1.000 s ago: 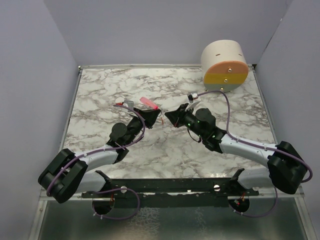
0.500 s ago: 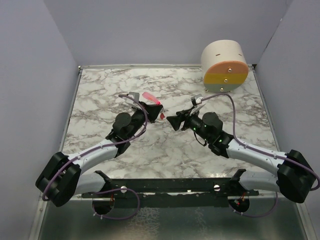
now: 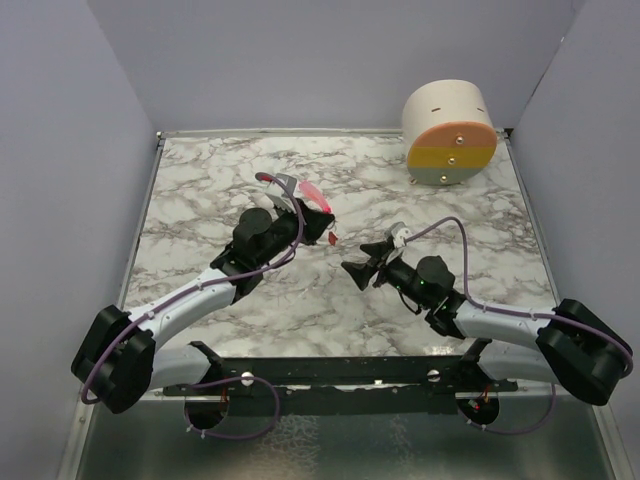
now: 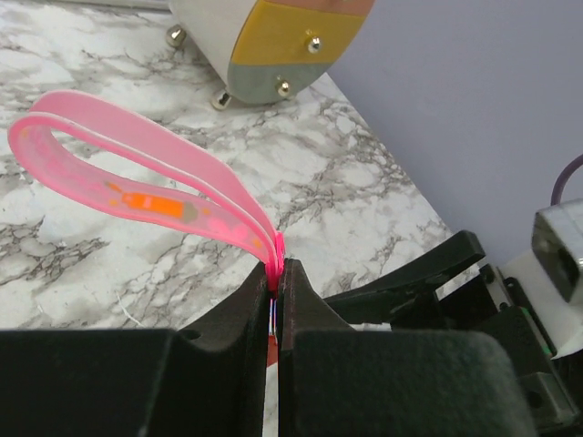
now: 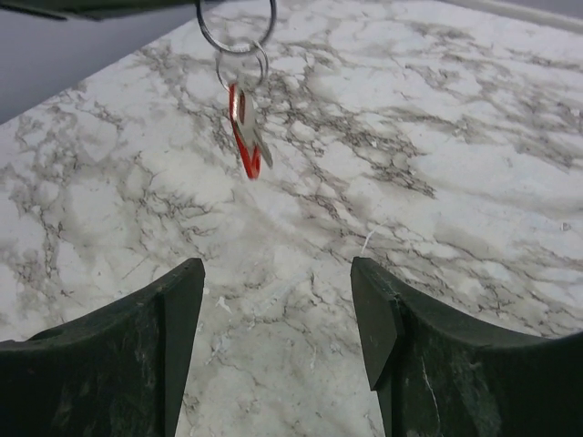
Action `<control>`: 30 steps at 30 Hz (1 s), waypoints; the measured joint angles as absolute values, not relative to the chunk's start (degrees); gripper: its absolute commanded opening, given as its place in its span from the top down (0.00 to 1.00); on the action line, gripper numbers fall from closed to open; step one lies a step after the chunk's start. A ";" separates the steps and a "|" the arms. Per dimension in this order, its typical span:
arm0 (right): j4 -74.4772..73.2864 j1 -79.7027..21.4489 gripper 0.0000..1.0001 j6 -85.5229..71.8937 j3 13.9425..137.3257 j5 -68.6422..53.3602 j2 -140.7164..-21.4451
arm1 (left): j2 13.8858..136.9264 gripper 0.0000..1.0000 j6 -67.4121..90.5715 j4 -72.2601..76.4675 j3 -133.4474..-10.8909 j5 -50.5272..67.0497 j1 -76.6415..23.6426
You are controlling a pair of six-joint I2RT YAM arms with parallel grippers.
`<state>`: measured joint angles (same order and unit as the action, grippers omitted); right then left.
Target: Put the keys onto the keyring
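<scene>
Right wrist view gives you the clearest look at the key (image 5: 246, 137): it hangs free in the air from the keyring (image 5: 241, 50), its red head edged in silver, with a small metal loop carrying it and a larger loop above that running off the top edge of the frame. Nothing touches the key, and the marble shows well below it.

Your left claw (image 4: 278, 300) has its jaws together, clamped on the base of the pink strap (image 4: 137, 187). The strap rises from the pinch as a flat folded loop that leans up and away to the left, with an orange mark on its inner face. From above you see the same strap (image 3: 312, 192) sticking out past the left claw (image 3: 320, 225), and the key (image 3: 332, 238) dangling as a red speck just beside that claw's tip.

Your right claw (image 5: 278, 337) stands apart, its two dark fingers (image 5: 164, 346) spread wide with nothing between them. It sits near the key but clear of it, lower and on the near side. In the top view the right claw (image 3: 358, 270) points toward the left one across a short gap.

Both arms reach over the marble bench (image 3: 200, 200). A round drum (image 3: 450, 133) with a yellow and orange face stands at the far right corner, well apart from the claws
</scene>
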<state>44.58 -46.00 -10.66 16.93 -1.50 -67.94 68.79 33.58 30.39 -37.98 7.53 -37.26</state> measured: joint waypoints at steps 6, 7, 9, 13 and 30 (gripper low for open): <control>52.40 -46.00 0.39 -8.25 15.99 -5.19 -68.36 | 69.54 1.00 33.52 26.57 -38.35 11.20 -37.26; 52.90 -46.00 0.39 -8.27 15.99 -5.52 -68.34 | 69.71 1.00 33.54 26.02 -38.46 11.57 -37.26; 53.54 -46.00 0.39 -8.32 15.99 -6.07 -68.34 | 69.82 1.00 33.74 25.32 -38.52 12.12 -37.26; 53.95 -46.00 0.40 -8.78 16.05 -7.01 -68.34 | 69.82 1.00 34.06 24.75 -38.52 12.49 -37.26; 56.73 -46.02 0.51 -10.24 19.00 -9.04 -75.24 | 69.41 1.00 36.60 24.73 -38.52 12.51 -37.87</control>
